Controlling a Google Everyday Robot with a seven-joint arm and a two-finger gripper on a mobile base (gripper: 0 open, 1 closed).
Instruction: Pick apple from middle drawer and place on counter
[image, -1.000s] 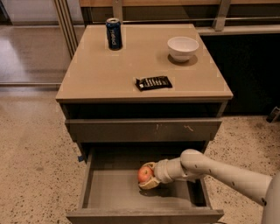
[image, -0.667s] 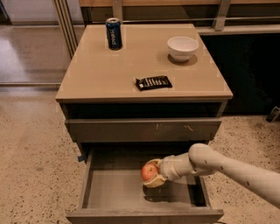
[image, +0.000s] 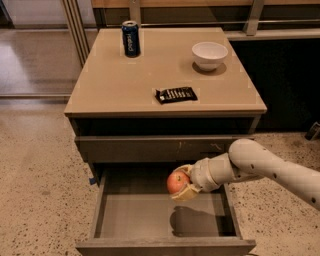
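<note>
Counter (image: 115, 90): tan top slab of the drawer cabinet, bearing three items and bare across its front left portion. Middle drawer (image: 145, 217): pulled fully out, its grey floor showing only a dark shadow beneath the held fruit. Upper drawer front (image: 150, 148): closed, lightly scratched, directly above the opening. Arm (image: 272, 167): white, entered from the right, reaching leftward over the drawer. Gripper (image: 182, 182): positioned above the drawer's middle, below the level of the upper drawer front, its pale fingers (image: 186, 194) clamped above and below the apple. White bowl (image: 210, 54): set at the counter's rear right. Blue can (image: 131, 38): upright at the rear left. Dark wrapped bar (image: 176, 94): laid flat near the front centre. Apple (image: 175, 183): red-orange, held in the grasp and, compared with a second ago, raised off the drawer floor. The pick is judged complete; a further lift clear of the counter edge is judged necessary before placement.
</note>
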